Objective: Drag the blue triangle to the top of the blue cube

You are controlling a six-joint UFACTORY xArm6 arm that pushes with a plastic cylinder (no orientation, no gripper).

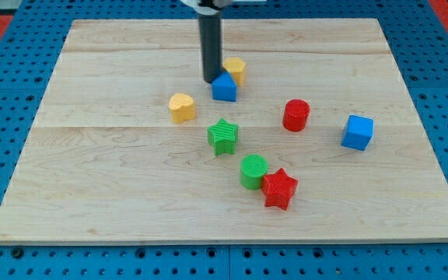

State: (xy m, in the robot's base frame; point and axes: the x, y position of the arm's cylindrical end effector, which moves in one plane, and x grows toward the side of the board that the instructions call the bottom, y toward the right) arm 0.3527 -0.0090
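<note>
— Blue triangle [224, 87] first: where does it sit?
— It lies in the upper middle of the table [115, 202], touching a yellow block [236, 70] that stands just behind it toward the view's top and right; that block's exact shape is hard to make out.
— And the rod?
— The arm's tip [211, 80] rests just beside the blue triangle, at its left edge in the view, either touching it or a hair apart. The arm has no gripper, only this straight dark rod, so it clasps nothing.
— Where is the blue cube [357, 131]?
— Well apart from the triangle, toward the view's right and a little lower, standing alone near the table's right side.
— What lies between them?
— A red cylinder [295, 115] stands between the two, nearer the cube.
— And the other blocks?
— A yellow heart [181, 107] sits to the left of the triangle and slightly below it. A green star [223, 136] lies below the triangle. Farther down, a green cylinder [253, 171] touches a red star [278, 188] on its lower right.
— What surrounds the table?
— A blue pegboard [22, 264] with rows of holes frames the wooden surface.
</note>
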